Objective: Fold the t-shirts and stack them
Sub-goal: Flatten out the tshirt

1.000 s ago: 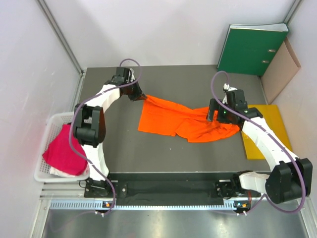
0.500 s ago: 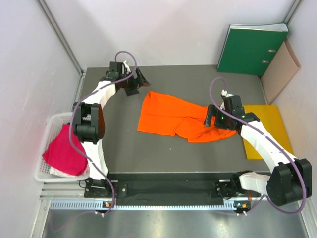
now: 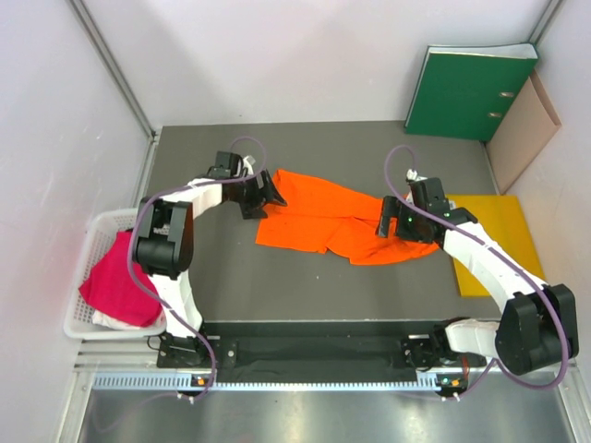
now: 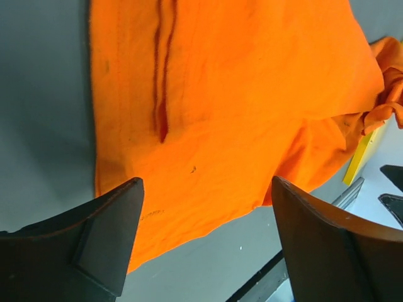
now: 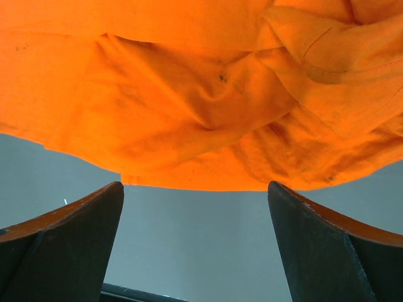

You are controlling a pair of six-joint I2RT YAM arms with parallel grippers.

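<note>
The orange t-shirt [image 3: 323, 217] lies rumpled and spread out on the grey table, bunched at its right end. My left gripper [image 3: 268, 196] hovers open over its left edge; in the left wrist view the left gripper [image 4: 206, 189] is empty, with the orange t-shirt [image 4: 220, 94] flat below it. My right gripper [image 3: 388, 220] stands open at the bunched right end. The right wrist view shows the right gripper [image 5: 195, 189] empty above bare table, just short of the orange t-shirt [image 5: 201, 94] hem. The magenta-pink t-shirt [image 3: 118, 281] lies crumpled in the basket.
A white mesh basket [image 3: 102, 221] sits off the table's left edge. A yellow envelope [image 3: 499, 249] lies flat at the right, behind my right arm. A green binder [image 3: 471, 92] and a brown folder [image 3: 522, 129] lean at the back right corner.
My left gripper let go of the orange shirt's far-left corner, opened, and moved nearer over the shirt's left edge. The corner dropped flat. My right gripper drifted slightly left.
</note>
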